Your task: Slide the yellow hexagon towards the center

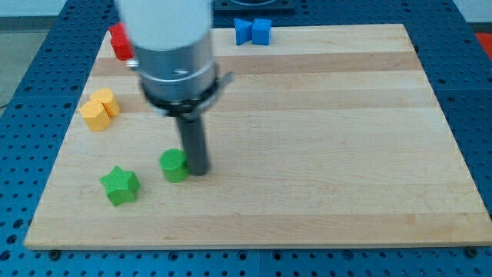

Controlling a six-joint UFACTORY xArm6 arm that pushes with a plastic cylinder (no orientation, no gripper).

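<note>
Landmark: the wooden board (323, 138), a pale slab on a blue perforated table (31, 46); every place below is given against it.
Arm: a white and grey cylinder (175, 54) hangs over the board's upper left part, with the dark rod running down from it.
My tip (198, 171): rests on the board left of its centre, in the lower half, just beside the green cylinder (174, 165) on that block's right side; whether the two touch cannot be told.
Hand state: the arm ends in the bare rod alone, so there is nothing to stand apart, together or clamped.
Yellow hexagon (94, 115): near the board's left edge, at about mid height, well apart from my tip.
Yellow heart (107, 100): touching the hexagon on its upper right.
Green star (120, 185): in the board's lower left part, near the green cylinder.
Red block (120, 41): at the board's top left corner, partly hidden by the arm, shape unclear.
Blue blocks (253, 31): two side by side at the board's top edge, close to its middle.
</note>
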